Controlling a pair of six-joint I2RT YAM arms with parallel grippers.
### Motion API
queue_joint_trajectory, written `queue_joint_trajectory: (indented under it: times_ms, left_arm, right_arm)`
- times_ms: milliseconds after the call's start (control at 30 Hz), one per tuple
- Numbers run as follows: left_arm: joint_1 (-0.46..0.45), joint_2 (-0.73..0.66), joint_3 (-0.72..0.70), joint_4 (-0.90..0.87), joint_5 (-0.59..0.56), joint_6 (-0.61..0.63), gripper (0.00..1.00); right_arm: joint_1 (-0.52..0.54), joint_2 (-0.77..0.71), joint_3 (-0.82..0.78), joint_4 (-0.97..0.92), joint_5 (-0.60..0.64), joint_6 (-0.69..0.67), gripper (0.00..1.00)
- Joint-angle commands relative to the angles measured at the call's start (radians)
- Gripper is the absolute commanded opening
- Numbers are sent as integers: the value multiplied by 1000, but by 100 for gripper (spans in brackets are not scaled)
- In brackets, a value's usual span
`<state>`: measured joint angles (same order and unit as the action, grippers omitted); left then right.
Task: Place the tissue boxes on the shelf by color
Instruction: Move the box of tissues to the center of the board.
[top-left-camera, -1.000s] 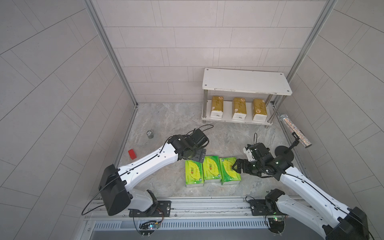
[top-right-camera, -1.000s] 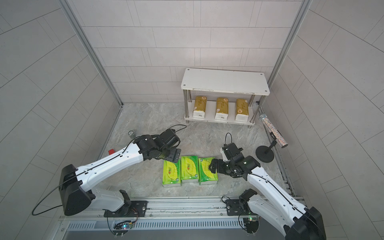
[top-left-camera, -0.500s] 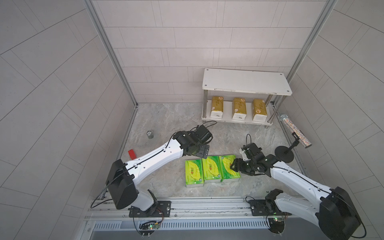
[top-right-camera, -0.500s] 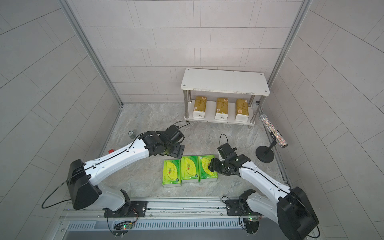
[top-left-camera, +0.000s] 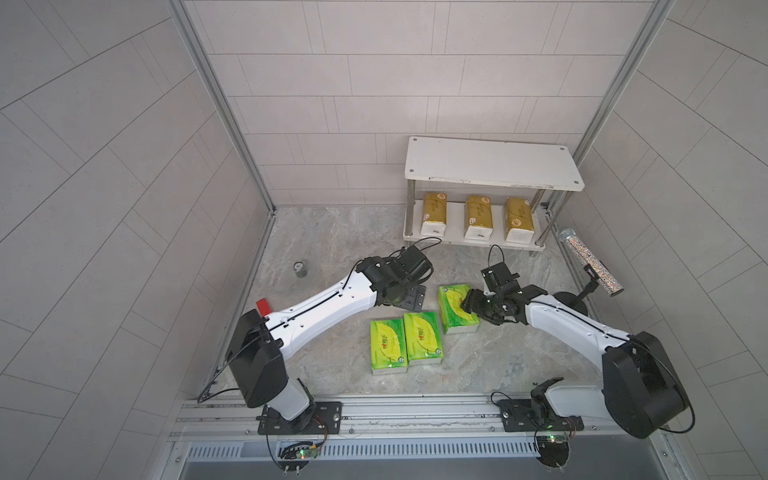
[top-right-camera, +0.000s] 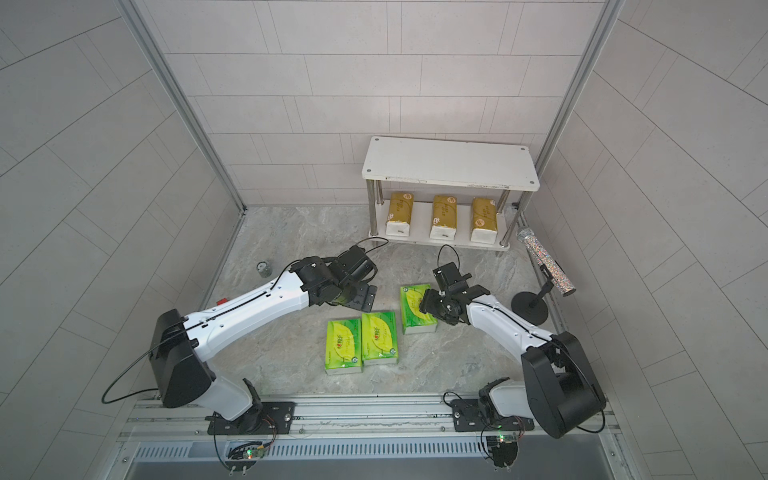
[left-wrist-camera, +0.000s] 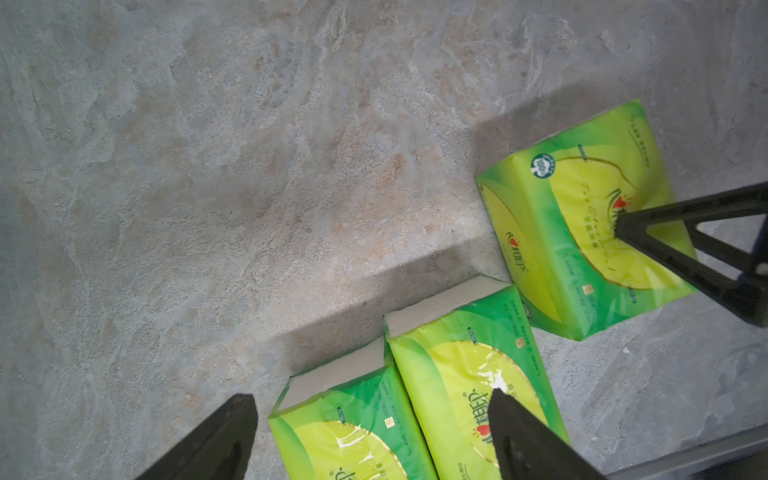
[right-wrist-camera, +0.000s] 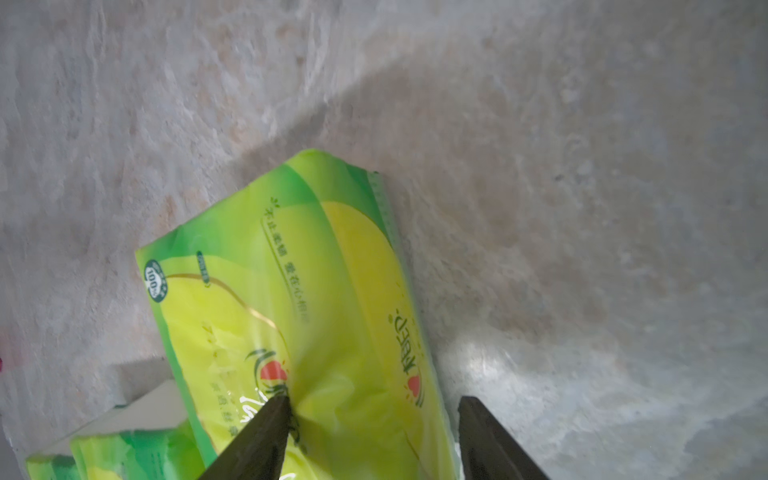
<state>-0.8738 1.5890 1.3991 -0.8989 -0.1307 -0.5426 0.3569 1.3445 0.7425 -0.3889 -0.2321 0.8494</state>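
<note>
Three gold tissue boxes (top-left-camera: 478, 216) stand in a row on the lower board of the white shelf (top-left-camera: 490, 162), whose top board is bare. Two green tissue boxes (top-left-camera: 387, 347) (top-left-camera: 423, 338) lie side by side on the floor. My right gripper (right-wrist-camera: 374, 401) is shut on a third green box (right-wrist-camera: 316, 270), pinching its wrapper. That box (top-left-camera: 455, 307) sits apart from the pair, toward the shelf, slightly tilted. My left gripper (left-wrist-camera: 371, 397) hangs open over the pair's far ends, holding nothing. Both grippers show in both top views (top-right-camera: 361, 297) (top-right-camera: 428, 305).
A small grey can (top-left-camera: 300, 270) and a red block (top-left-camera: 262, 306) lie near the left wall. A glittery cylinder (top-left-camera: 590, 262) on a black stand (top-left-camera: 571, 301) rises by the right wall, close to the shelf's right posts. The arm rail (top-left-camera: 415, 411) runs along the front.
My right gripper closed on the rightmost green box and pulled it out of the row toward the shelf. My left arm shifted a little back and right, still open.
</note>
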Motion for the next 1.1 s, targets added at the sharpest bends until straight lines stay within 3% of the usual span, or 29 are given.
queue_joint_trajectory:
  times_ms: [0,300,433,800,1067]
  left_arm:
    - [-8,44,49,21,15,-1,95]
    - [-6,156,129,38,20,-14,95]
    - [0,195,143,68,27,-39,94]
    - [12,329,214,131,96,-137,83]
    - [10,437,293,163,129,-163,74]
  right_arm:
    - [-4,47,5,40,58,96,68]
    - [42,158,159,119,10,211,70]
    - [61,137,232,33,1,160,76]
    - [-72,-151,18,-105,47,3,79]
    - [-97,-124,58,-192,33,-211,80]
